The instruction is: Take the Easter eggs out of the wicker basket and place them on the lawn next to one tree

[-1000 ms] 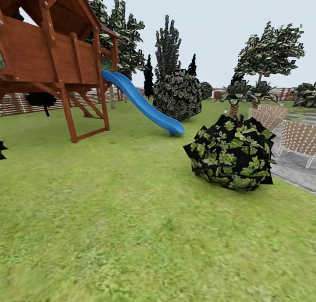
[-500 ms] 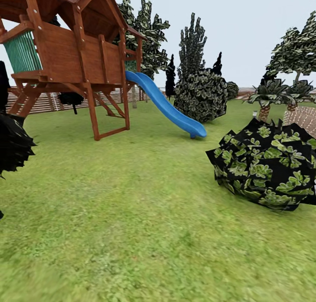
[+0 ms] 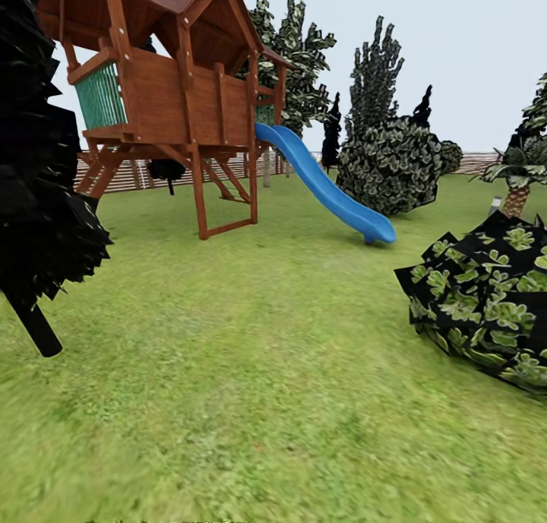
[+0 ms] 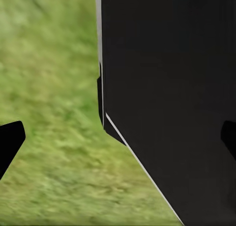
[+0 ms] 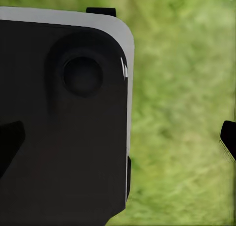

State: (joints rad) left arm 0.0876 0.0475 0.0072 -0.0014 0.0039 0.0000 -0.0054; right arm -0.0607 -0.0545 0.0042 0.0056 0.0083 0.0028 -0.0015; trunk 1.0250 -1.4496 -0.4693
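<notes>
Lawn (image 3: 251,371), wooden playhouse (image 3: 167,90) – blue slide (image 3: 327,188) (attached), leafy shrub (image 3: 486,302)

Bright, flat daylight — near lawn (image 3: 251,432) smeared, wrist views soft, no glare

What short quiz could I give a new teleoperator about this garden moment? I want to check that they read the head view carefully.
1. True or false: the blue slide comes down from the wooden playhouse onto the lawn.
2. Which stands nearest at the head view's left edge? A) a dark cypress B) a palm C) a fence
3. Fill in: the leafy shrub at the right sits on the ____.

Key: 1 true; 2 A; 3 lawn.
</notes>
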